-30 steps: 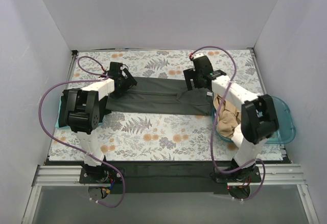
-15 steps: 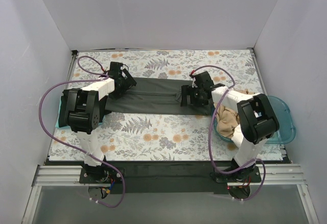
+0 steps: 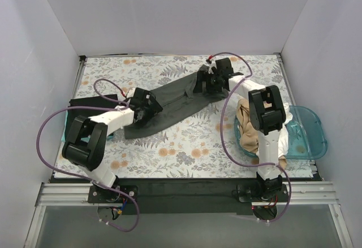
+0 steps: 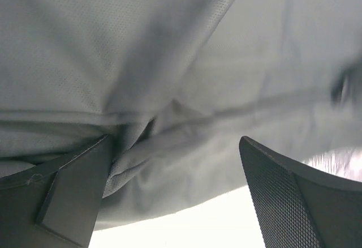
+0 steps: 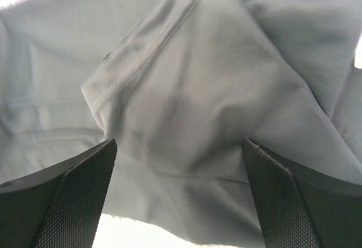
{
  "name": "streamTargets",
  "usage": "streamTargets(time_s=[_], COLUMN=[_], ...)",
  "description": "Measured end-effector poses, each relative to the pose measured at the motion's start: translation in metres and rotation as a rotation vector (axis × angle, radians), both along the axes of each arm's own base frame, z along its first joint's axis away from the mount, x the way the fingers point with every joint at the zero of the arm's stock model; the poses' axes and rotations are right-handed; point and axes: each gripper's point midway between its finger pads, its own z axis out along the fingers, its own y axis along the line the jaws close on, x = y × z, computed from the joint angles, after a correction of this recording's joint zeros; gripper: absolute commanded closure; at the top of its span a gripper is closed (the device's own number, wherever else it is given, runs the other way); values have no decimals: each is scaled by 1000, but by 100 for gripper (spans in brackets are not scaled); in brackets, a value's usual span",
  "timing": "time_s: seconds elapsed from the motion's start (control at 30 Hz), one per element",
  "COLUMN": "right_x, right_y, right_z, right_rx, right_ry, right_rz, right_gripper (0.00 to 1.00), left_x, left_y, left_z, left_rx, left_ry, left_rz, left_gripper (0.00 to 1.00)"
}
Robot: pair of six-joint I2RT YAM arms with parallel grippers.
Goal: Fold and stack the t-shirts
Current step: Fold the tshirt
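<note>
The dark grey t-shirt (image 3: 175, 101) lies diagonally on the table (image 3: 186, 146), near-left to far-right. The left gripper (image 3: 150, 104) sits at its near end and the right gripper (image 3: 202, 82) at its far end. Both sets of jaws are spread wide over cloth, pinching nothing.

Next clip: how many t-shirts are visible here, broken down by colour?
dark grey t-shirt: 1, lying diagonally at centre
black t-shirt: 1, at the left edge
tan t-shirt: 1, bunched in the teal tub
white t-shirt: 1, it seems, mostly hidden behind the right arm
Total: 4
</note>
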Motion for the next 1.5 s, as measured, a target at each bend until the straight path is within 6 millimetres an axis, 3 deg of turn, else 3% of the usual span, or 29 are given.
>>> streamTargets(time_s=[0.2,0.33,0.47,0.63,0.9,1.03,1.13,1.23,1.33,1.43,1.5], right_x=[46,64,76,80,76,58,35,-3,-53,-106,-152], right_y=[42,67,93,109,106,93,79,60,43,26,17], right_z=[4,6,8,9,15,42,93,149,180,168,134], right_rx=[101,125,150,169,154,118,95,77,70,66,43], right_ry=[-66,-104,-136,-148,-140,-129,-180,-264,-318,-311,-251], right_rz=[114,154,175,168,159,160,159,146,138,128,138], right_gripper=[2,2,2,2,2,2,2,2,2,2,2], left_x=[-73,-121,-155,-182,-200,-200,-202,-206,-213,-224,-230], left_y=[-57,-99,-133,-159,-166,-168,-163,-143,-107,-62,-37], left_z=[1,3,4,5,14,36,55,68,70,61,54], left_rx=[-116,-188,-197,-165,-77,-59,-59,-24,36,93,116], left_ry=[43,95,133,173,180,127,84,55,39,41,38], left_rz=[-57,-134,-229,-315,-352,-357,-360,-345,-318,-291,-272], left_gripper=[7,7,7,7,6,5,5,4,3,3,3])
